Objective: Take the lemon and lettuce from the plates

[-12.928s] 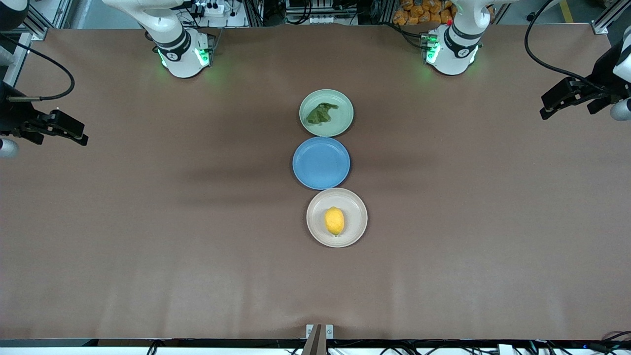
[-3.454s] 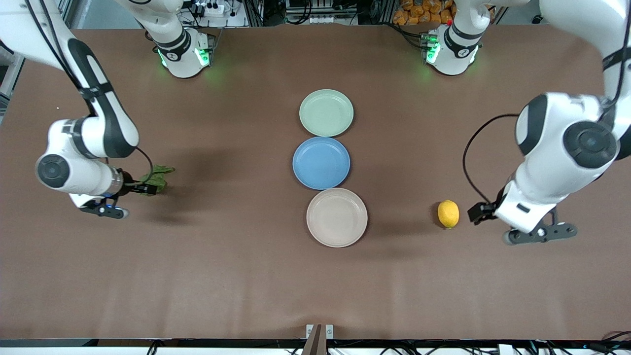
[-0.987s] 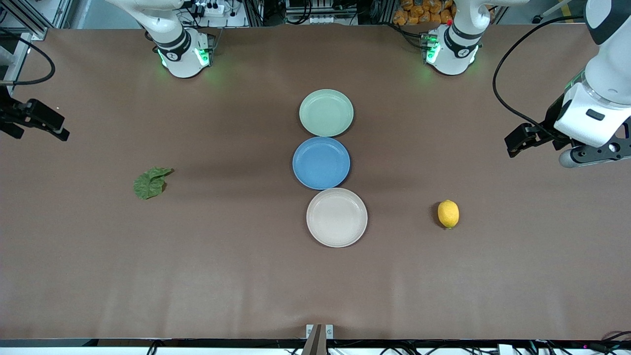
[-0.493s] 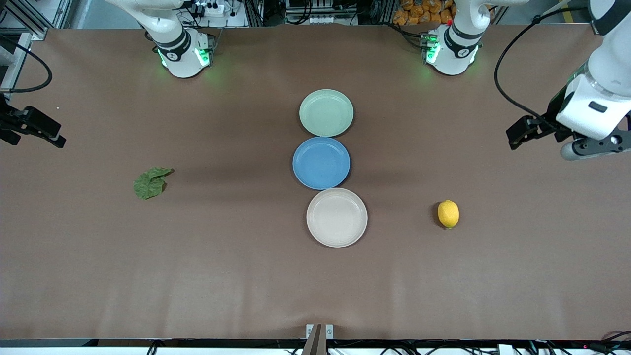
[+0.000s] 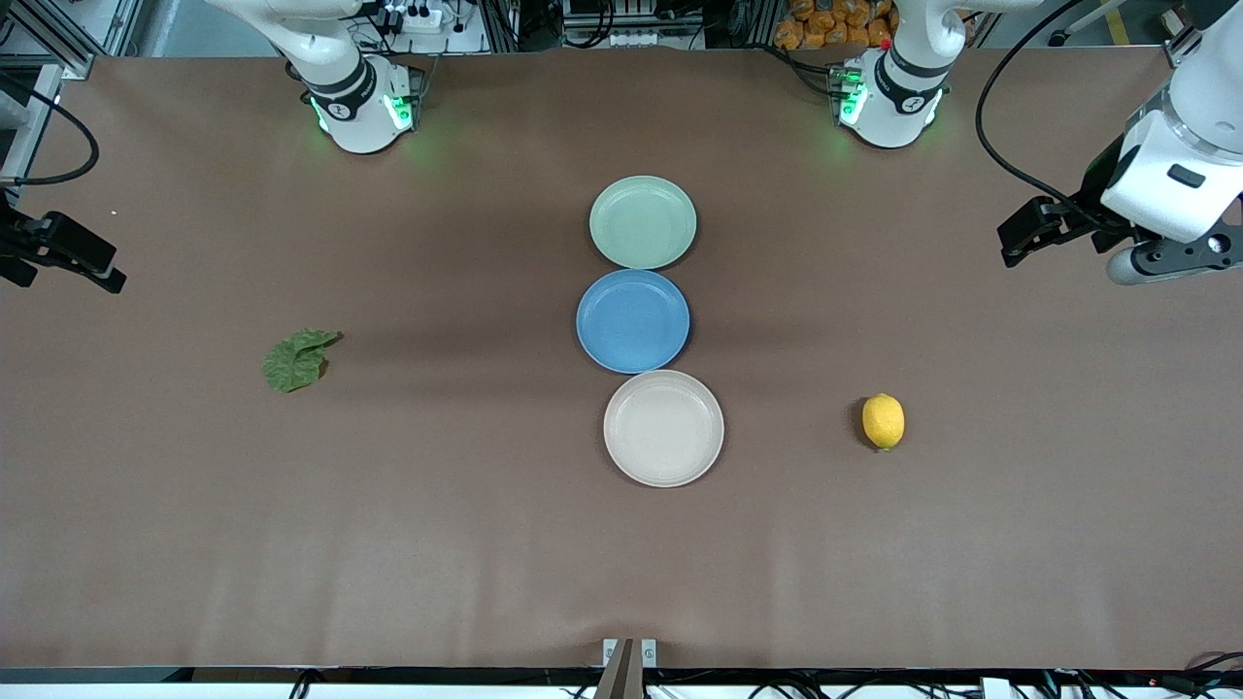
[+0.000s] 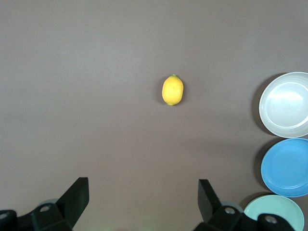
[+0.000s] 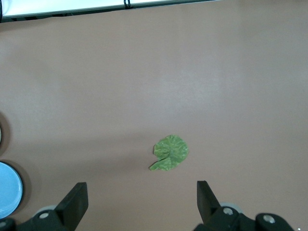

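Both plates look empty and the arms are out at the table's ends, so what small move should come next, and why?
Probably none beyond parking: the lemon and the lettuce lie on the table, off the mint plate and the beige plate. The left gripper and right gripper, jaws open, hold nothing, so retreating to rest seems right.

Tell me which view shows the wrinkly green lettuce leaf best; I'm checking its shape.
The right wrist view: the wrinkly dark-green lettuce leaf lies unobstructed, showing ragged edges. The front view shows it smaller on the brown table. The left wrist view misses it.
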`<move>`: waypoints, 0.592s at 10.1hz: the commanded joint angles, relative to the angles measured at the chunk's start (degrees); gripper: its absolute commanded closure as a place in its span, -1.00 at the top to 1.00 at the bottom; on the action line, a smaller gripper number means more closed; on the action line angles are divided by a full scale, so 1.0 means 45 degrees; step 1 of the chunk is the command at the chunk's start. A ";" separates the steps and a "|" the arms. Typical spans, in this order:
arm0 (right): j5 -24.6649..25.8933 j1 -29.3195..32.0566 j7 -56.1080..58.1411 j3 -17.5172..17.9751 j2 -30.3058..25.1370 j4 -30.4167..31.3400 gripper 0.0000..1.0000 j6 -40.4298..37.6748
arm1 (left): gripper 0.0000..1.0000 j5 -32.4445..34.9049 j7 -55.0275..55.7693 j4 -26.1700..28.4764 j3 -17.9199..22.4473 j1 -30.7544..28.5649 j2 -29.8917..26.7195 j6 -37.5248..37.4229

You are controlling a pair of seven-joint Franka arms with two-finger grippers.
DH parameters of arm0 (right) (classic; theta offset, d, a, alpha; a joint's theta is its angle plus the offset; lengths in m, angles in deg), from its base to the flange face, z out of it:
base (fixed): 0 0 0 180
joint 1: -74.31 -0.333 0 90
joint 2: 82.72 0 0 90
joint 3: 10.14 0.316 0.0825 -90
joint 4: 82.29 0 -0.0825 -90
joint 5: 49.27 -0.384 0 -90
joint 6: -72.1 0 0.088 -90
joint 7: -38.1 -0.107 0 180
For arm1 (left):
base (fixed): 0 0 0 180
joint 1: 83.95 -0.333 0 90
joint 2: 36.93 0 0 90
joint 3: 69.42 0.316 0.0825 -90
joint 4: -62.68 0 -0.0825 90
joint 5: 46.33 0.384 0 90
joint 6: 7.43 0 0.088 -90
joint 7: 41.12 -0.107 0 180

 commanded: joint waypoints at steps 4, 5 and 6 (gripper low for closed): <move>0.0269 -0.0174 -0.0127 -0.0094 0.0032 -0.0066 1.00 0.0011 | 1.00 -0.0499 -0.0405 0.0111 0.0094 -0.0146 -0.0677 -0.0691; 0.0406 -0.0174 -0.0127 -0.0075 0.0032 -0.0047 1.00 -0.0047 | 1.00 -0.0519 -0.0405 0.0111 0.0114 -0.0146 -0.0677 -0.0691; 0.0407 -0.0174 -0.0127 -0.0074 0.0032 -0.0047 1.00 -0.0087 | 1.00 -0.0480 -0.0405 0.0092 0.0152 -0.0127 -0.0542 -0.0672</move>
